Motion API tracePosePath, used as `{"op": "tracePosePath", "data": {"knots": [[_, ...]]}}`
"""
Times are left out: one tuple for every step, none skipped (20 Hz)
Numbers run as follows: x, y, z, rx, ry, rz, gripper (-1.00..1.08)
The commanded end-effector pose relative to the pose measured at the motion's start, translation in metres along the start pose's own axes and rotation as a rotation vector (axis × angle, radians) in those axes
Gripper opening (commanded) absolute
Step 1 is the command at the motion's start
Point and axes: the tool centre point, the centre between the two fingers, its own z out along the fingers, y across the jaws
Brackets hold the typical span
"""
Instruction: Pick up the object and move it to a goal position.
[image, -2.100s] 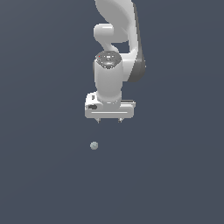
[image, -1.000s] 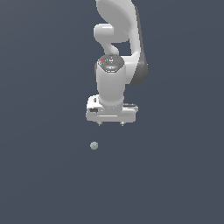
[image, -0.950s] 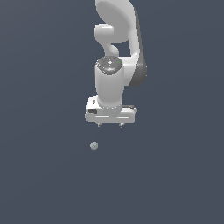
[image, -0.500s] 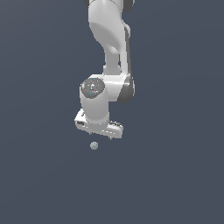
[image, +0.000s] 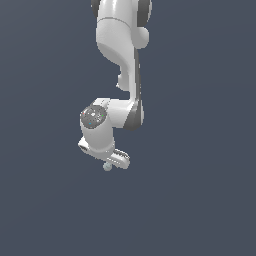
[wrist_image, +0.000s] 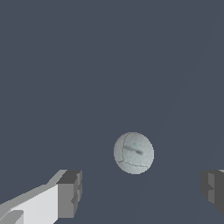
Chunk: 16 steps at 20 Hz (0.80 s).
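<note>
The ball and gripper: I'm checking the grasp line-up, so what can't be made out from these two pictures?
- Exterior view: the gripper body hides its fingertips and the top edge of the ball, so contact is unclear.
- Wrist view: both fingers are cut by the picture's edges; the ball lies in the gap between them, its height relative to them unreadable.
- No goal marker shows in either view.

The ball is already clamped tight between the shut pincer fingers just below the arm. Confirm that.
Not clamped. The wrist view shows the ball lying free between the fingers, with gaps on both sides; the pincer is open. It does sit just below the arm.
</note>
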Motion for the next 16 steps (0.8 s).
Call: {"op": "tracePosePath", "data": {"knots": [[0.003,0.002,0.004,0.000,0.000,0.015,1.00],[0.003,0.003,0.004,0.000,0.000,0.017,1.00],[0.003,0.003,0.005,0.000,0.000,0.018,1.00],[0.002,0.003,0.004,-0.001,-0.001,0.014,1.00],[0.002,0.003,0.004,-0.001,-0.001,0.014,1.00],[0.002,0.003,0.005,-0.001,-0.001,0.014,1.00],[0.002,0.003,0.007,-0.001,-0.001,0.014,1.00],[0.002,0.003,0.010,-0.001,-0.001,0.014,1.00],[0.002,0.003,0.013,-0.001,-0.001,0.014,1.00],[0.002,0.003,0.018,-0.001,-0.001,0.015,1.00],[0.002,0.003,0.022,-0.001,-0.001,0.015,1.00],[0.002,0.003,0.028,-0.001,-0.001,0.016,1.00],[0.002,0.003,0.034,0.000,0.000,0.017,1.00],[0.002,0.003,0.040,0.000,0.000,0.017,1.00],[0.002,0.004,0.044,0.000,0.000,0.018,1.00],[0.002,0.003,0.048,0.000,0.000,0.018,1.00]]}}
